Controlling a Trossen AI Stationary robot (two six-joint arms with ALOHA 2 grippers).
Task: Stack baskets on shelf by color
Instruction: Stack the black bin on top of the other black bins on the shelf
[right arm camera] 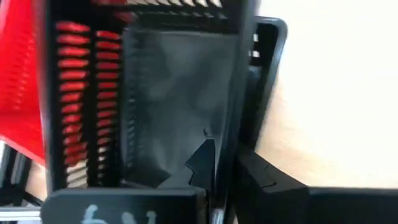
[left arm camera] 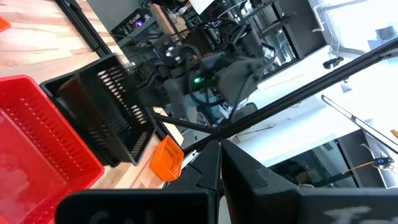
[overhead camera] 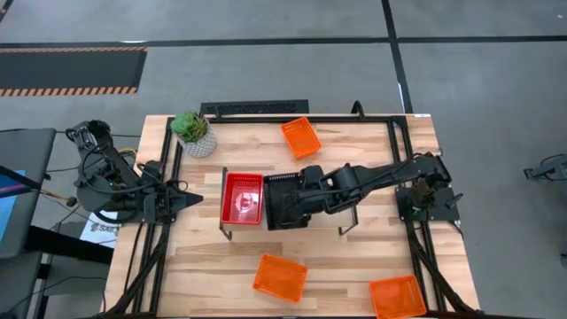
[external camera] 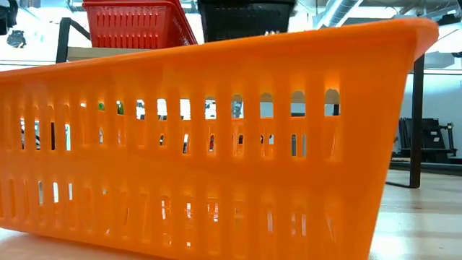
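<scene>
The black basket is being set on the shelf beside the red stack — its rim is pinched by the right claw, to be released next; the left claw is parked, pressed together.

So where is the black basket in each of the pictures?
High view: black basket sits mid-table on the shelf, right of the red basket, under the right arm.
Low view: at the top, behind the big orange basket.
Left wrist view: beside the red basket.
Right wrist view: fills the middle, at the right fingers.
Shared landmark: the red basket, touching it in every view.
</scene>
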